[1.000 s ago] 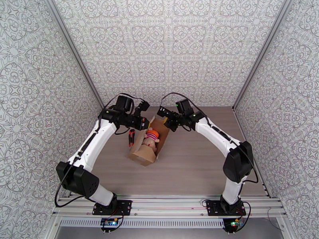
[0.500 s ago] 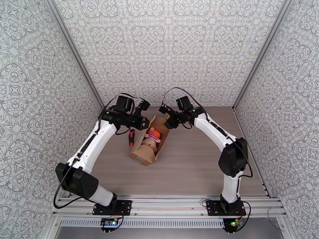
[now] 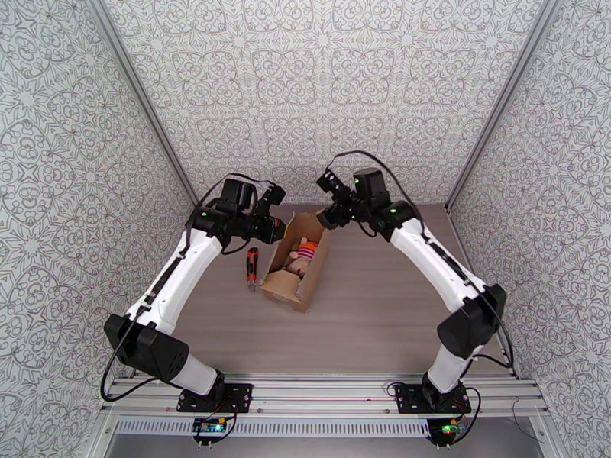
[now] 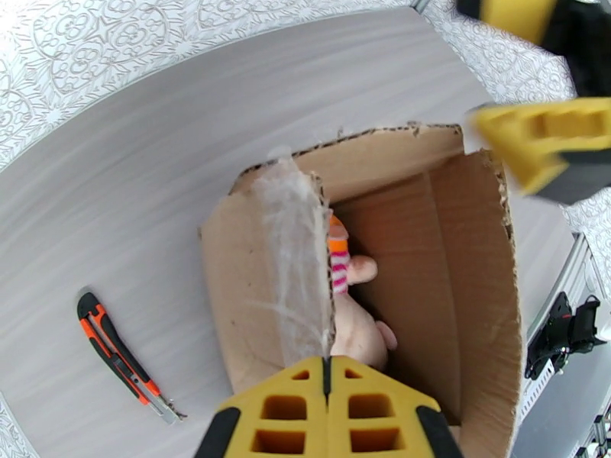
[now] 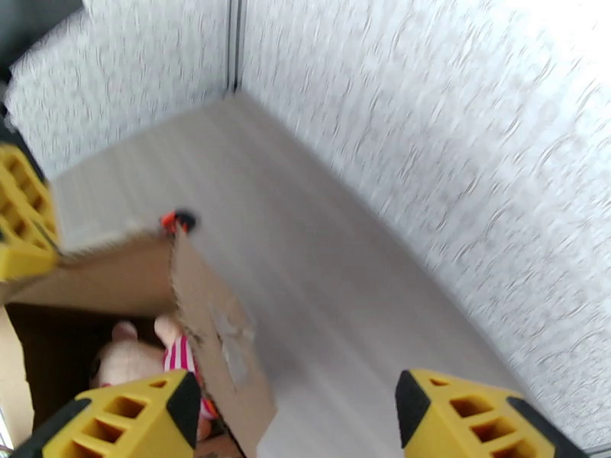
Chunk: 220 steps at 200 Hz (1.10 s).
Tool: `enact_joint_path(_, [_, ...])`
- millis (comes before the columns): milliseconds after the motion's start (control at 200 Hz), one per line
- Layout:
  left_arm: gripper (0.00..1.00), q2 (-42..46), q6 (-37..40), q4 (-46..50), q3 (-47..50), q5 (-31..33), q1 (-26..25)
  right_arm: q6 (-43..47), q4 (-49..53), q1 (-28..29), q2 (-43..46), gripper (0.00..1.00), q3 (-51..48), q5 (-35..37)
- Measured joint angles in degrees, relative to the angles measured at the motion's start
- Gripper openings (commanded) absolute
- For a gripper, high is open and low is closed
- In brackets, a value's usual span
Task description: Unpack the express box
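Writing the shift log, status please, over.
Left gripper shut on express box flap. Right gripper open, near box's far end. Doll inside; knife on table beside.

The left arm goes up from its base, bends at the low elbow and reaches forward and in toward the middle. The left gripper has its two yellow fingers pressed tight together, and they pinch the edge of a flap of the express box. The right arm bends the same way from the other side and leans in to the left. The right gripper is tipped down, its yellow fingers spread wide apart, and it holds nothing. The two grippers are near each other but do not touch
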<state>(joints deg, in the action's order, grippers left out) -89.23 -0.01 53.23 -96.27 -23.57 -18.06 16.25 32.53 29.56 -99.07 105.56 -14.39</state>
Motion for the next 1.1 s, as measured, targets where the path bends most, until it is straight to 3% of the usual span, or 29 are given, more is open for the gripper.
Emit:
enact_joint_path(260, [0.00, -0.81, -0.26, 0.04, -1.38, 2.95, -0.35, 0.24, -0.48, 0.94, 1.51, 0.65, 2.19, -5.73])
enact_joint_path(435, [0.00, -2.34, -0.52, 0.11, -3.69, 8.33, -1.97, -0.44, 6.49, 6.21, -3.50, 0.55, 9.20, -12.57])
enact_joint_path(680, [0.00, -2.49, -1.79, 0.07, -3.76, 12.63, -3.10, -9.27, -3.58, 9.25, -3.26, 0.44, -6.01, -18.38])
enact_joint_path(865, [0.00, -2.16, -3.50, -1.11, -1.73, 12.94, -3.10, -12.00, -9.81, 10.01, -2.38, 0.47, -16.02, -18.45])
enact_joint_path(955, [0.00, -2.16, -4.33, -1.22, -1.44, 13.05, -3.13, -12.07, -10.21, 11.13, -2.36, 0.54, -16.39, -17.97])
enact_joint_path(1100, [0.00, -1.73, -4.59, -1.97, -1.42, 13.60, -3.13, -12.02, -10.27, 11.80, -1.92, 0.56, -16.04, -17.33])
